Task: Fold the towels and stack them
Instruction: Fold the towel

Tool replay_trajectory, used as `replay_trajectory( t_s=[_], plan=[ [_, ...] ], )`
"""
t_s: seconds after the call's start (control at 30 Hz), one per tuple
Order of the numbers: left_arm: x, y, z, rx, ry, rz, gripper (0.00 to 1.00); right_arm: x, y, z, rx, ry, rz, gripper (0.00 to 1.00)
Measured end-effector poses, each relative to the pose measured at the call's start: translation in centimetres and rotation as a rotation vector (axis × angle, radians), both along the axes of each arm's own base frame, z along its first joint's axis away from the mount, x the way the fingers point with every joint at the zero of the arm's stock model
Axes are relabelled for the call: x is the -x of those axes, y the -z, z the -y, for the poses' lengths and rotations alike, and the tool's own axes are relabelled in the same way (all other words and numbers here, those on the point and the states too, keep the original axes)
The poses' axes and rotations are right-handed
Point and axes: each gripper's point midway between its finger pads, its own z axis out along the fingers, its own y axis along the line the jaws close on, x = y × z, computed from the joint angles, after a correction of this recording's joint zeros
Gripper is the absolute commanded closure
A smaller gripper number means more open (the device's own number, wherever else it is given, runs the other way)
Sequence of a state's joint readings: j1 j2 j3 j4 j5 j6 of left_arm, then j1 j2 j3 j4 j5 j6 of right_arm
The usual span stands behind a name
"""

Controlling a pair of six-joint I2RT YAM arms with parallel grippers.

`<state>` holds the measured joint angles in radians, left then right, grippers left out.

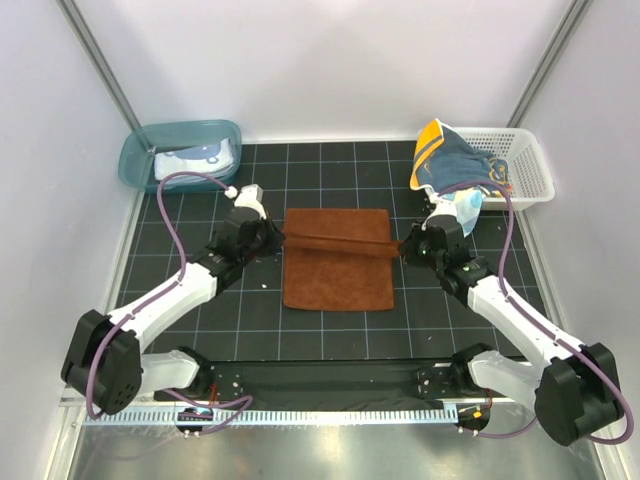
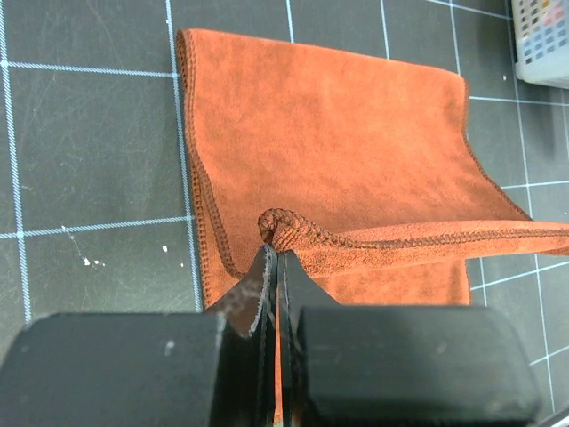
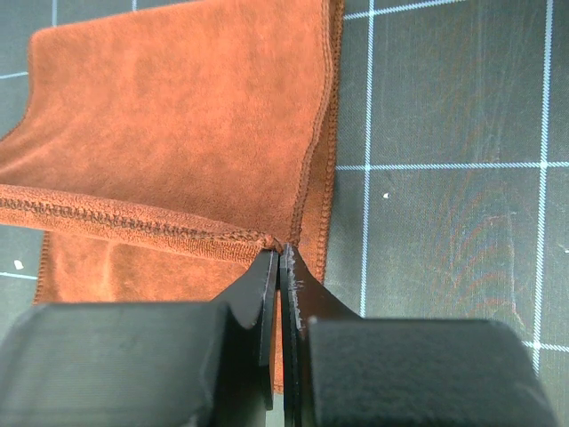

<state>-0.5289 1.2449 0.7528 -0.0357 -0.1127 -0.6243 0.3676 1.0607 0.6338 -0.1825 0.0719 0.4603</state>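
Note:
A rust-brown towel [image 1: 337, 275] lies spread on the black grid mat. One hem is raised and stretched taut across it between both grippers. My left gripper [image 1: 281, 238] is shut on the hem's left corner; in the left wrist view the bunched corner of the brown towel [image 2: 338, 133] sits at the gripper's [image 2: 277, 253] tips. My right gripper [image 1: 402, 247] is shut on the right corner, and in the right wrist view the brown towel [image 3: 178, 116] meets the gripper [image 3: 280, 253] at its tips. A pale blue and white towel [image 1: 200, 157] lies folded in the tub. A navy towel with a yellow-orange border [image 1: 447, 160] is heaped in the basket.
A teal plastic tub [image 1: 150, 142] stands at the back left corner. A white lattice basket [image 1: 525, 165] stands at the back right, with cloth spilling over its near-left rim close to my right arm; its corner [image 2: 542, 40] shows in the left wrist view. White walls enclose the mat.

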Motion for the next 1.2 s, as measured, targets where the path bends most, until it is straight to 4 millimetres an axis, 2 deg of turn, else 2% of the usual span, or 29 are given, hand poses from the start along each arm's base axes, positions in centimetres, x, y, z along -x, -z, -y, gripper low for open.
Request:
replay_trajectory(
  t_s=[0.2, 0.33, 0.43, 0.6, 0.7, 0.9, 1.03, 1.2],
  plan=[
    [0.5, -1.2, -0.3, 0.009, 0.002, 0.02, 1.0, 0.5, -1.5, 0.0, -0.022, 0.001, 0.035, 0.99],
    [0.8, -1.5, -0.4, 0.017, 0.002, 0.029, 1.0, 0.6, -1.6, -0.2, -0.031, -0.001, 0.037, 0.99],
    [1.6, -0.1, -0.4, 0.007, 0.01, 0.003, 1.0, 1.1, -0.7, -0.3, -0.032, -0.003, 0.02, 0.99],
    [3.9, 3.8, -0.6, -0.023, 0.027, -0.079, 1.0, 2.8, 2.6, -0.3, -0.037, -0.004, -0.052, 0.99],
    [4.7, 5.0, -0.8, -0.032, 0.029, -0.107, 1.0, 3.8, 4.2, -0.5, -0.041, -0.015, -0.087, 0.99],
    [5.2, 5.9, 0.0, -0.021, 0.043, -0.117, 1.0, 4.7, 6.1, -0.4, -0.044, -0.007, -0.122, 0.99],
    [5.7, 6.8, 0.1, -0.029, 0.051, -0.136, 1.0, 4.9, 6.5, -0.3, -0.044, -0.005, -0.127, 0.99],
    [5.8, 6.9, 0.2, -0.02, 0.046, -0.141, 1.0, 4.9, 6.4, -0.3, -0.045, -0.005, -0.124, 0.99]
  ],
)
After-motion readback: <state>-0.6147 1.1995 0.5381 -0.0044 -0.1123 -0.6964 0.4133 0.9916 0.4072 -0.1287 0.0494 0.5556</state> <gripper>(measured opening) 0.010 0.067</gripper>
